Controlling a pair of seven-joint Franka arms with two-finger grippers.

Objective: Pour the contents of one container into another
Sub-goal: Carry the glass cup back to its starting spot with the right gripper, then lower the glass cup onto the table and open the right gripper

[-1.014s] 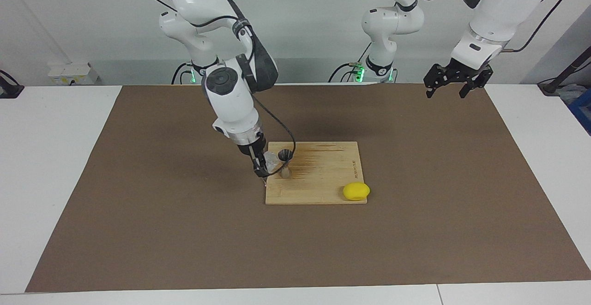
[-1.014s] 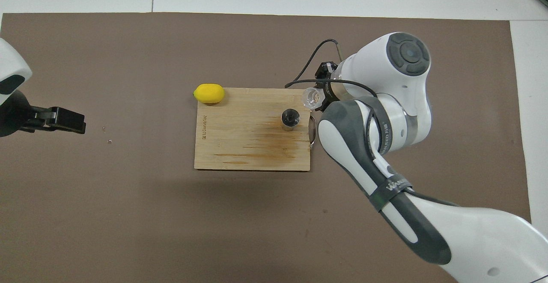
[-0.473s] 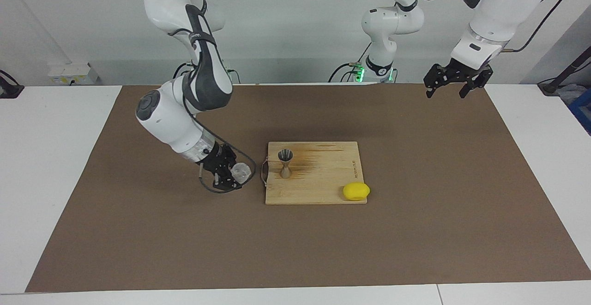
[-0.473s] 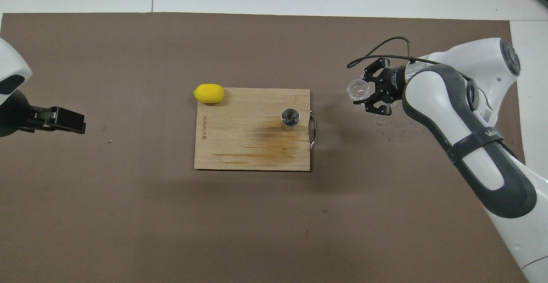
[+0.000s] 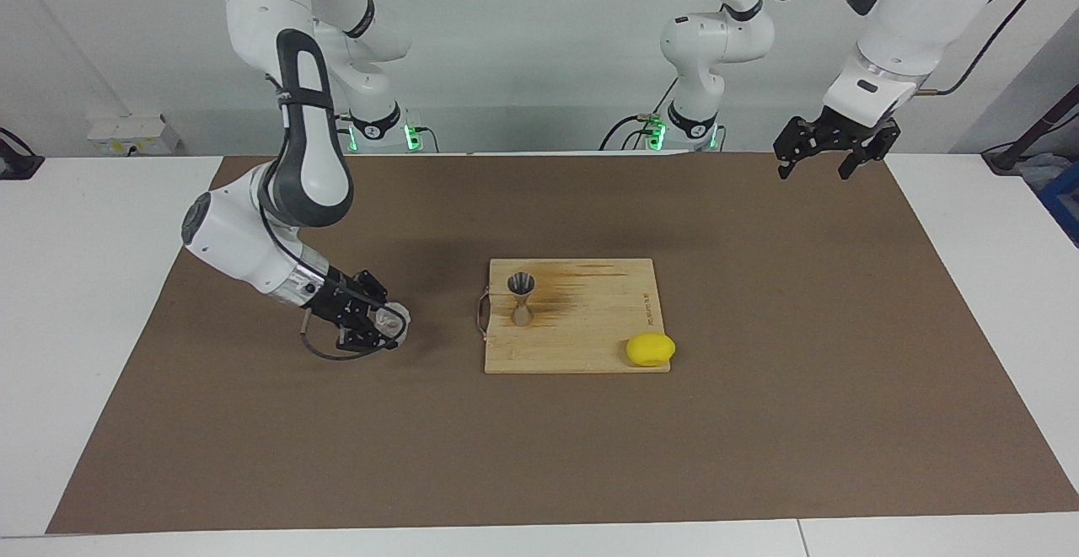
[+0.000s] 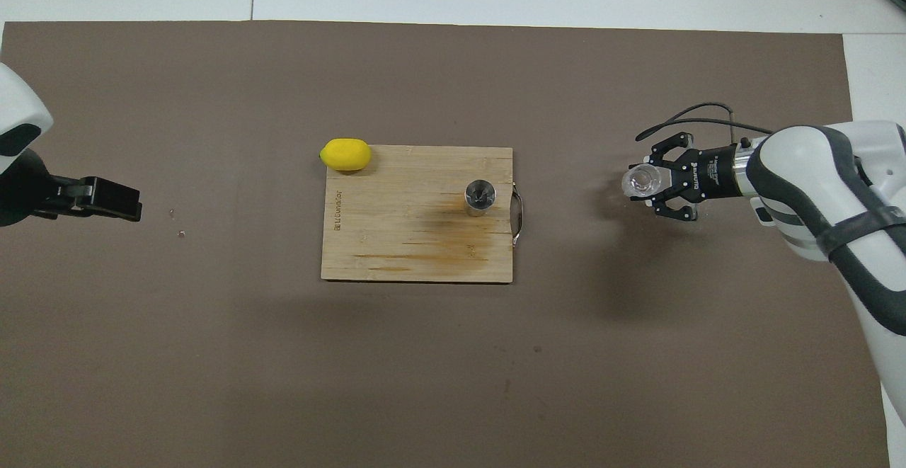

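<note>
Moved off the board, right claw [image 5: 383,327] apparently grips clear cup [image 6: 640,181].

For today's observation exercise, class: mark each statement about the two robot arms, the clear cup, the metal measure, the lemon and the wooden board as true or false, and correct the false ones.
1. The right gripper holds the clear cup. True.
2. The cup is over the wooden board. False: it is over the brown mat, toward the right arm's end of the table.
3. The metal measure stands upright on the board. True.
4. The lemon lies beside the measure, touching it. False: it sits apart, at the board's corner.
5. The left gripper holds the lemon. False: it holds nothing and waits over the mat's edge.
</note>
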